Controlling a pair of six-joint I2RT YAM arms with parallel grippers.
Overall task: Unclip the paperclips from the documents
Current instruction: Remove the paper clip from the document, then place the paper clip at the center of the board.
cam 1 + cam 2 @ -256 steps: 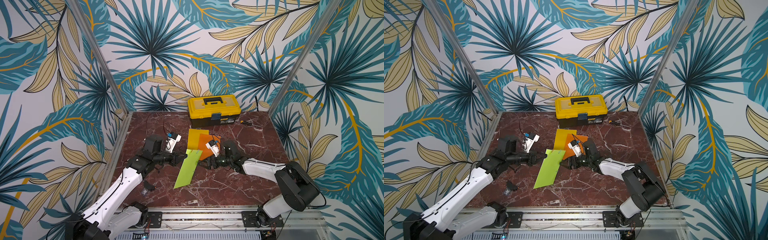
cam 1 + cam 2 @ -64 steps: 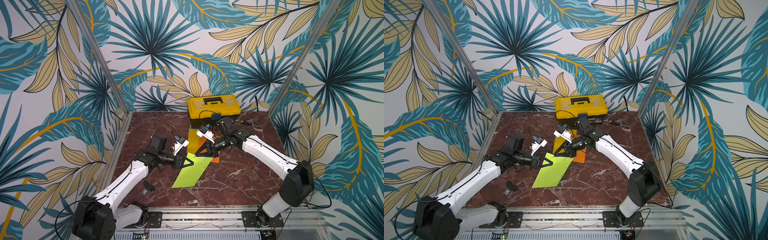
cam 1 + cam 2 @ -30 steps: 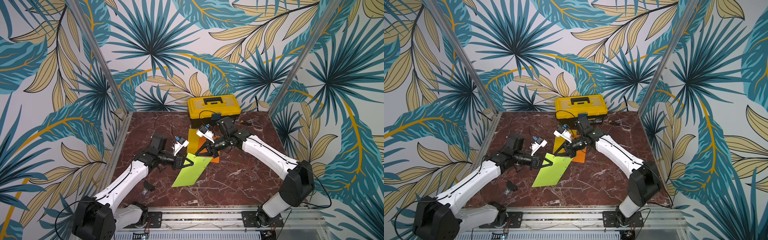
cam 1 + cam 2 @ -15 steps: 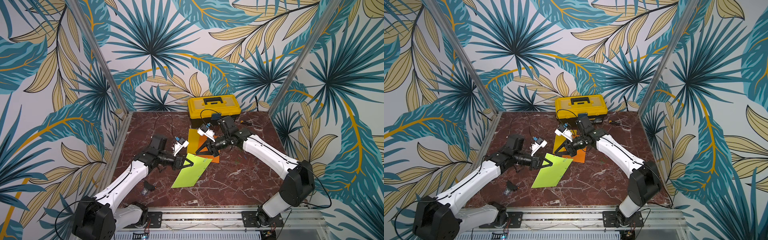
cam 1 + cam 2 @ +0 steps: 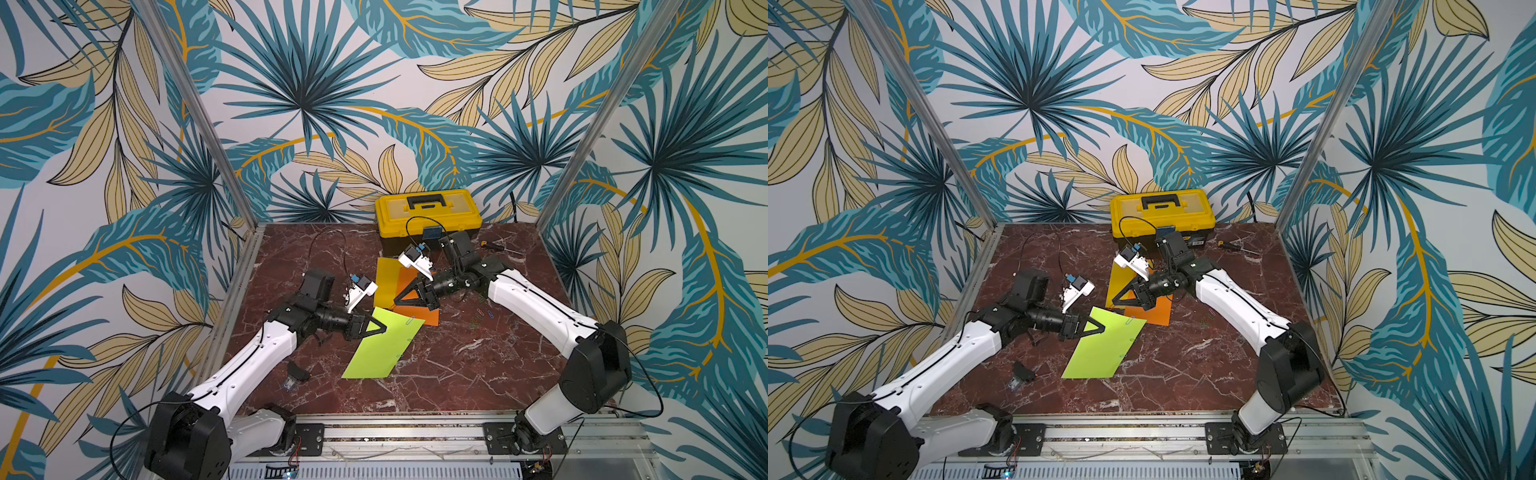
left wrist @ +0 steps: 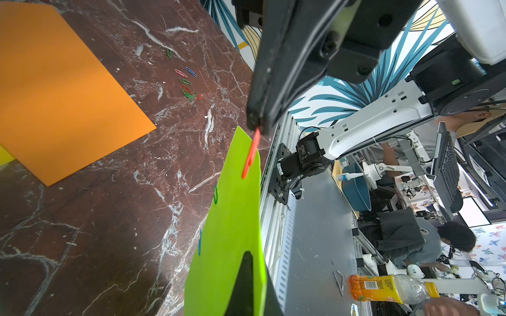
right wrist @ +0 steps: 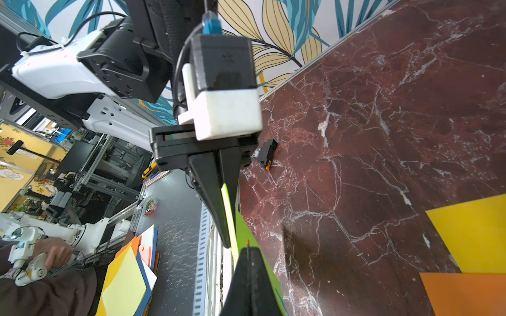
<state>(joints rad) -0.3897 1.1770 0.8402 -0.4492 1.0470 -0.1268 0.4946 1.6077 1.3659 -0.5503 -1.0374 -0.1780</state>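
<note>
Left gripper pressed shut on the green sheet near its far left corner; that end is raised off the table, the near end resting on it. Right gripper pinching a red clip clear of the sheet by the same corner. Green clip and blue clip sit on the sheet's right edge. Orange sheet and yellow sheet lie flat just beyond. Loose clips scattered right of the orange sheet

Both top views high, looking down on whole table, wrist views close, facing each other across lime sheet
</note>
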